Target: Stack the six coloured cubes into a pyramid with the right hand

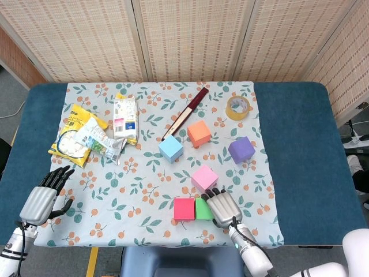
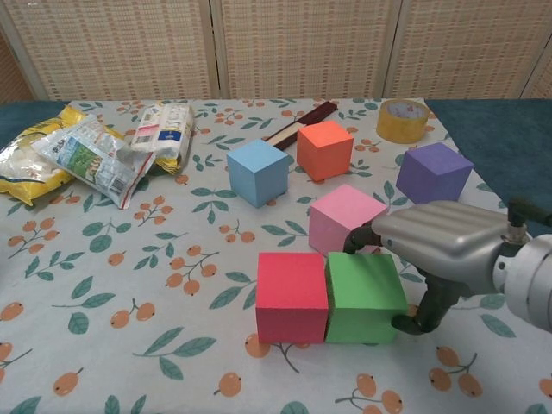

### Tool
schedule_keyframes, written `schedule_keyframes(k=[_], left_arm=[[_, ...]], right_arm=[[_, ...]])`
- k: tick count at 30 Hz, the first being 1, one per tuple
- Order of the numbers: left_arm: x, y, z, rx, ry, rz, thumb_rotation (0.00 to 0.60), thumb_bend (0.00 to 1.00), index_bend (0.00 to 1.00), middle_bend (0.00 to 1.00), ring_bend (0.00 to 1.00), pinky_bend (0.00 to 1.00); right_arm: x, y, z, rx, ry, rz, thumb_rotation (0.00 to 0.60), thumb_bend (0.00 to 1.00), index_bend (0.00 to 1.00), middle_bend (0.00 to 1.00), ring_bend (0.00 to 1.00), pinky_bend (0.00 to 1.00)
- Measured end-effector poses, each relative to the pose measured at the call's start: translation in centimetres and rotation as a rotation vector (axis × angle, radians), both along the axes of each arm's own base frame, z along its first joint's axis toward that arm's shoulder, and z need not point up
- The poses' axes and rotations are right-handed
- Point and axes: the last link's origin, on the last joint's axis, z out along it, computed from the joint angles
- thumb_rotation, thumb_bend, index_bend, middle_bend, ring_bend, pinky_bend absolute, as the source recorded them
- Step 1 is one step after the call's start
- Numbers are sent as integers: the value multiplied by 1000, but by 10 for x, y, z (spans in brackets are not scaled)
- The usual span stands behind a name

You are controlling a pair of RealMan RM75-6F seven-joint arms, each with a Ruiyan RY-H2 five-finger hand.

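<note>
My right hand (image 2: 442,248) arches over the green cube (image 2: 364,295), fingers behind its back edge and thumb against its right side, holding it on the cloth. The green cube (image 1: 202,209) stands flush against the red cube (image 2: 291,297) on its left. Just behind them sits the pink cube (image 2: 343,217). Further back are the blue cube (image 2: 257,171), the orange cube (image 2: 325,148) and the purple cube (image 2: 434,170). In the head view my right hand (image 1: 222,206) covers the green cube's right part. My left hand (image 1: 41,200) lies at the table's left front, fingers spread and empty.
A roll of yellow tape (image 1: 238,107) lies at the back right of the floral cloth (image 1: 144,190). A dark flat stick (image 1: 185,112) lies behind the orange cube. Snack packets (image 1: 92,135) are heaped at the back left.
</note>
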Motion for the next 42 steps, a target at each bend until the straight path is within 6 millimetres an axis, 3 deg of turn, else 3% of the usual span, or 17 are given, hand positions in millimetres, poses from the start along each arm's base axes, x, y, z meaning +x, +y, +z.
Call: schedule_keyframes(k=[4, 10, 16, 21, 28, 36, 39, 42], left_arm=[[0, 0, 0, -1, 0, 0, 600, 406, 0, 3, 0, 118], [0, -1, 1, 2, 1, 0, 600, 406, 0, 2, 0, 117], [0, 0, 0, 4, -2, -7, 600, 405, 0, 6, 0, 118], [2, 3, -6, -8, -13, -31, 600, 403, 0, 26, 0, 124], [20, 22, -19, -75, -95, -96, 600, 398, 0, 49, 1, 126], [62, 55, -52, -149, -134, -144, 600, 409, 0, 50, 5, 128], [76, 62, -62, -172, -125, -142, 600, 406, 0, 50, 9, 128], [85, 69, -70, -195, -109, -129, 600, 402, 0, 49, 10, 129]], right_arm=[[2, 0, 3, 8, -4, 1, 600, 178, 5, 74, 111, 332], [3, 3, 12, 18, -12, 9, 600, 178, 0, 51, 88, 318], [-2, 6, 34, 0, -30, 21, 600, 177, 0, 19, 44, 300], [-18, 11, 62, -52, -66, 37, 600, 178, 0, 7, 4, 282], [-69, 24, 102, -160, -166, -2, 600, 178, 0, 4, 0, 279], [-159, 62, 149, -384, -168, -70, 600, 178, 0, 4, 0, 268], [-174, 69, 158, -421, -174, -71, 600, 178, 0, 4, 0, 262], [-172, 61, 160, -413, -189, -42, 600, 178, 0, 4, 0, 245]])
